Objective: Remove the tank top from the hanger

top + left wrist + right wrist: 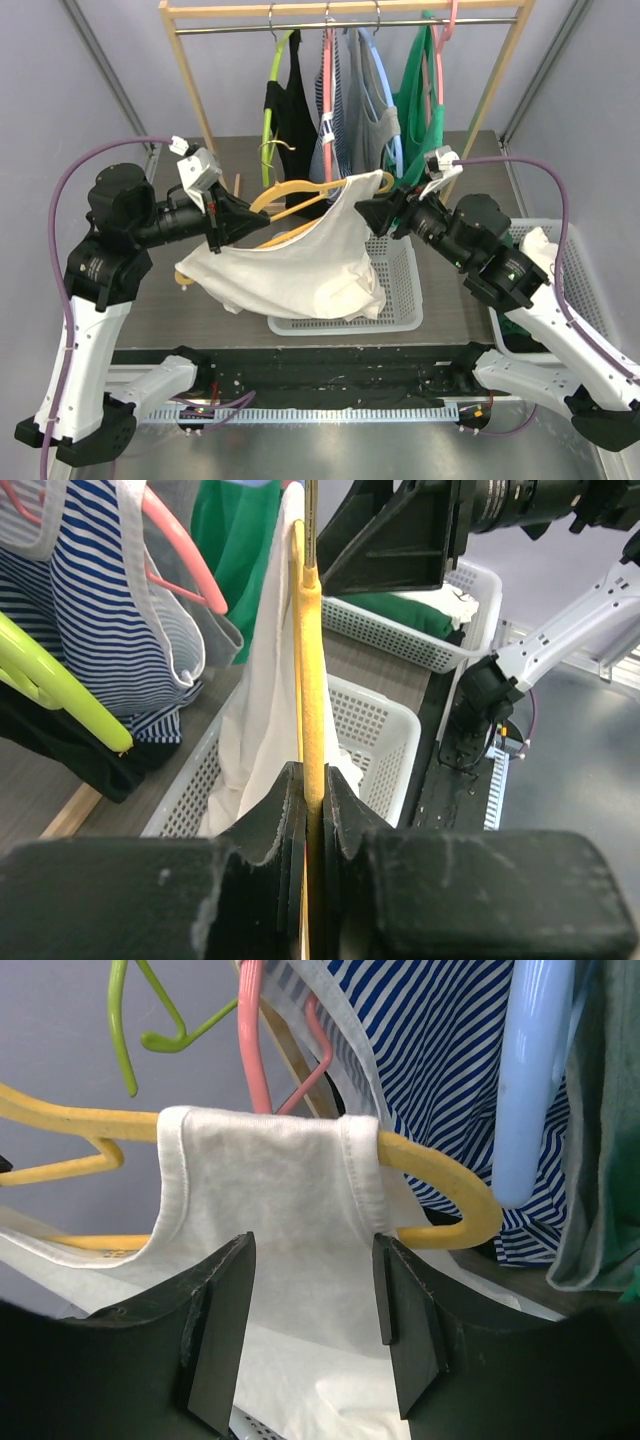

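- My left fingers (270,825) are clenched on the yellow hanger (312,680) — steadying it mid-frame above the bench (150,320).
- The white tank top (300,265) hangs from its strap (270,1170) — my right fingers (215,1320) stand released, framing it, ready to pull.

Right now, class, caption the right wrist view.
Open right gripper faces white tank top strap draped over yellow plastic hanger.
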Robot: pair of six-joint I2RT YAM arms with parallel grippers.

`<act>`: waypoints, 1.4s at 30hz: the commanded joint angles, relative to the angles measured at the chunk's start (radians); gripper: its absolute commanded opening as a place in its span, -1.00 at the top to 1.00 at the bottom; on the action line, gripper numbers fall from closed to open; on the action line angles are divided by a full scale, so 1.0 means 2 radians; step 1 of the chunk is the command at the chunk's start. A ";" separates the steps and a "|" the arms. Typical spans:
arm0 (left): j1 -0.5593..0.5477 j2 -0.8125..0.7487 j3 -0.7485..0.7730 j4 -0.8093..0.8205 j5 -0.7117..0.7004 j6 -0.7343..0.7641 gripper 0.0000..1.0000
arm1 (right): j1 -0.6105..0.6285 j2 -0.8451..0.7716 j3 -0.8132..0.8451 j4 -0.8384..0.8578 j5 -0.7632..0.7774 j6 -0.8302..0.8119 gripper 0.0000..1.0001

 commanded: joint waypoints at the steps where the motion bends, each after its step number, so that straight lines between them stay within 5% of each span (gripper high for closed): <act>1: -0.001 -0.006 0.024 -0.006 0.032 0.010 1.00 | 0.001 -0.022 0.011 0.029 0.001 -0.009 -0.15; 17: -0.005 -0.005 0.040 -0.013 0.033 0.020 1.00 | 0.002 -0.035 0.006 0.014 0.007 -0.010 -0.14; 27: -0.005 -0.007 0.036 -0.011 0.028 0.025 0.99 | 0.002 -0.042 0.012 0.018 -0.006 0.001 0.74; 35: -0.004 -0.019 0.005 -0.016 -0.006 0.060 1.00 | 0.002 -0.097 0.016 -0.005 0.031 0.008 0.84; 42: -0.005 -0.019 0.010 -0.027 -0.004 0.072 1.00 | 0.003 -0.121 0.022 -0.027 0.165 0.010 0.85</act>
